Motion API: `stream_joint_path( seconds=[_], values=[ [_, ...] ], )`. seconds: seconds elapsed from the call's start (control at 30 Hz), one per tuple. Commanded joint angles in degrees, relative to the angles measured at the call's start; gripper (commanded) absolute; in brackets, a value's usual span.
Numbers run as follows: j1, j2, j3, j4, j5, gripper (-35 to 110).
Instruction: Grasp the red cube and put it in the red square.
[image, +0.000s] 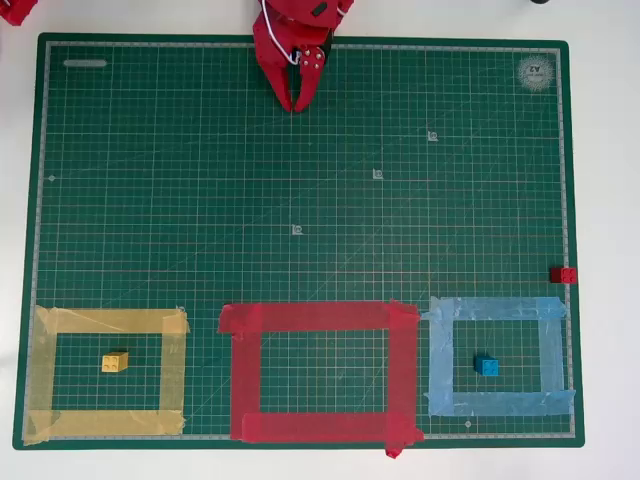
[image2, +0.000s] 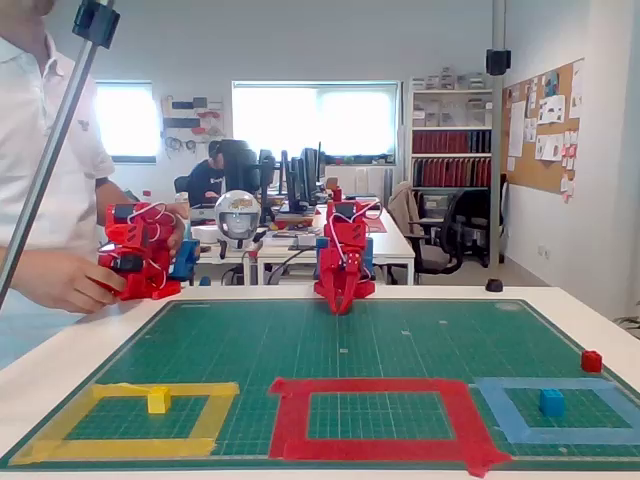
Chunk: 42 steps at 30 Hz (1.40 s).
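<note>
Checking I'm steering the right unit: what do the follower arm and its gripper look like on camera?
The arm is red plastic throughout, with white cables looping along it. Its gripper has two tapering red fingers, and a few small pale screw heads sit near their base.

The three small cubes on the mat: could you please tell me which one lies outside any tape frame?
The red cube, at the mat's right edge in the overhead view. The yellow cube and blue cube each sit inside a matching frame.
</note>
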Motion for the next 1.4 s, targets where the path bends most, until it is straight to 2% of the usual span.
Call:
stream_joint_path(
  seconds=[0.0, 1.2, 1.27, 1.37],
  values=[
    [0.97, 2.11, 0.26, 1.41, 0.0, 2],
    [0.26, 1.05, 0.26, 0.79, -0.44, 1],
    [-0.44, -2.29, 0.0, -4.92, -0.44, 1],
    [-2.29, -8.61, -0.35, -20.39, -0.44, 1]
  ],
)
